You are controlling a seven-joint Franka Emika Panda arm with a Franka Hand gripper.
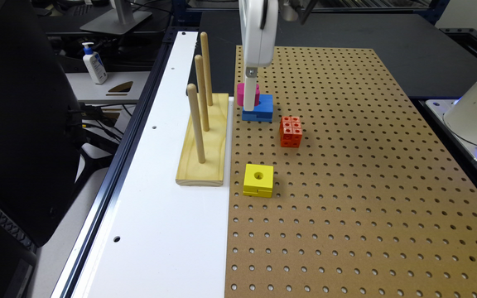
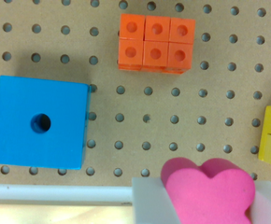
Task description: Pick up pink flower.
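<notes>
pink flower [image 2: 210, 193] sits between the gripper [image 2: 209, 201] fingers [image 2: 149, 203], jaws pressed against its lobed sides, and appears raised off the pegboard [image 1: 346, 186] beside the blue cube [image 1: 263, 108]. you should judge it light, rigid, probably smooth; keep your hold on opposing lobes. orange cube [image 1: 291, 131] stands near.

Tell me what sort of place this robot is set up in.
Probably a robotics lab workbench. A brown pegboard serves as the work surface, carrying test blocks such as the orange studded cube, and a wooden peg stand sits beside it. A monitor stand is behind the bench.
</notes>
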